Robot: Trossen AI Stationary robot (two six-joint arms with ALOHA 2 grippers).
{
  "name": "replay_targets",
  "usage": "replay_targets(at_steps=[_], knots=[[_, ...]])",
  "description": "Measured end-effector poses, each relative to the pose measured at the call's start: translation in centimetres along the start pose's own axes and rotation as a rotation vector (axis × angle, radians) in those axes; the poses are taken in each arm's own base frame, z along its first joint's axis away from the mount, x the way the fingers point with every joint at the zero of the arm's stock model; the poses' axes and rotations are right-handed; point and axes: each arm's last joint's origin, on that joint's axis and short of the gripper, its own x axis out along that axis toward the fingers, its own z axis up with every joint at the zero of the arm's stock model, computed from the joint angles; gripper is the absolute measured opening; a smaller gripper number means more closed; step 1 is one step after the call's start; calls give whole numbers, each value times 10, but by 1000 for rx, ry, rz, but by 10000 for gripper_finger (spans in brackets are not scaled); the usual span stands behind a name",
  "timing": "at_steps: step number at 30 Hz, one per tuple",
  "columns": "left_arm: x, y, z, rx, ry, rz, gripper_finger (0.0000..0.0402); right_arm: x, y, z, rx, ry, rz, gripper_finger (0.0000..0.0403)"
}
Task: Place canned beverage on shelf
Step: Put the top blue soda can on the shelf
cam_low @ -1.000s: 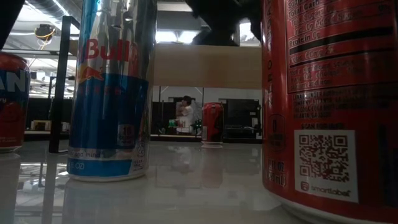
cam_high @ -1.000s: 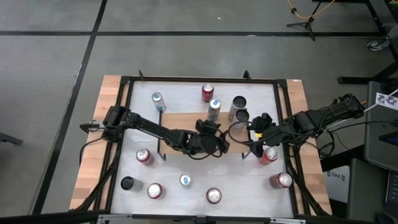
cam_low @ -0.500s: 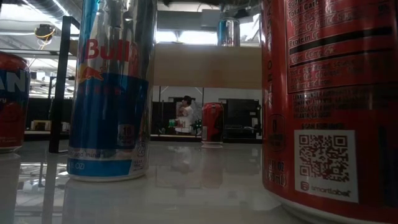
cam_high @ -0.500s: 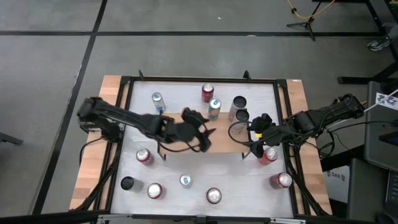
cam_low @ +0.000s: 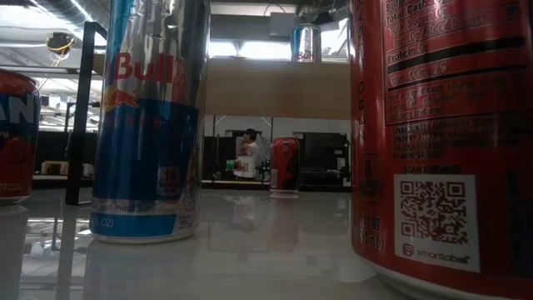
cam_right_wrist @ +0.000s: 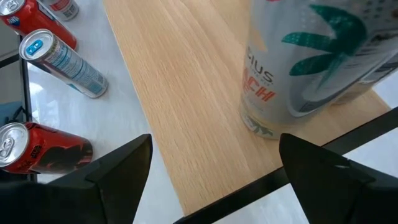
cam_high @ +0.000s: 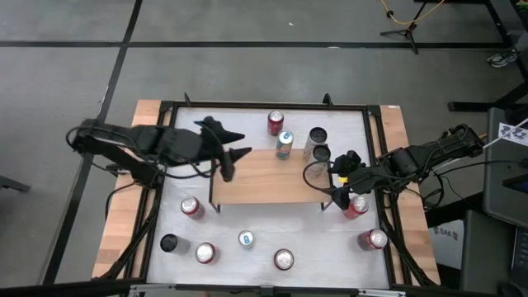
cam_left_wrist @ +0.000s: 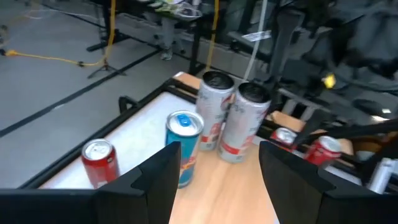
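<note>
High view: shelf (cam_high: 268,176) stands mid-surface, its light wooden board carrying three cans along its far edge — a slim blue-topped can (cam_high: 284,144) and two silver cans (cam_high: 318,144) toward the far right corner. Left end effector (cam_high: 228,153) sits over the shelf's far left corner, fingers parted and nothing between them; the left wrist view confirms an empty gap, looking past the fingers (cam_left_wrist: 158,177) at the blue-topped can (cam_left_wrist: 184,144) and the silver pair (cam_left_wrist: 231,115). Right end effector (cam_high: 341,183) hangs at the shelf's right end, spread wide, holding nothing; its wrist view shows bare board and one silver can (cam_right_wrist: 308,59) on the shelf. Judgement: a placement looks finished and the left arm is between cans, not carrying. Loose cans remain on the surface (cam_high: 330,239) off the shelf: a red can (cam_high: 190,206) near the shelf's front left leg, another red can (cam_high: 358,205) beside its right end, more in front. Next move calls for picking one loose can, closing on its body upright, and setting it on the shelf's bare front half, clear of the three already there.
</note>
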Motion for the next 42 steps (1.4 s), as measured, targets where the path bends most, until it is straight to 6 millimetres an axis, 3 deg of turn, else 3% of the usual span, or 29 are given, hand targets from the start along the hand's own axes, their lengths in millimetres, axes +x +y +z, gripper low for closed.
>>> replay_targets(at_steps=[4,10,24,42], knots=[[-13,5,6,-18,-2,-64,211,0,0,0,1,0,-1,342],[-15,5,6,-16,31,-132,231,0,0,0,1,-1,0,342],[-15,9,-1,20,93,-111,391,0,0,0,1,-1,0,342],[-18,19,-21,120,303,-38,395,0,0,0,1,-1,0,342]])
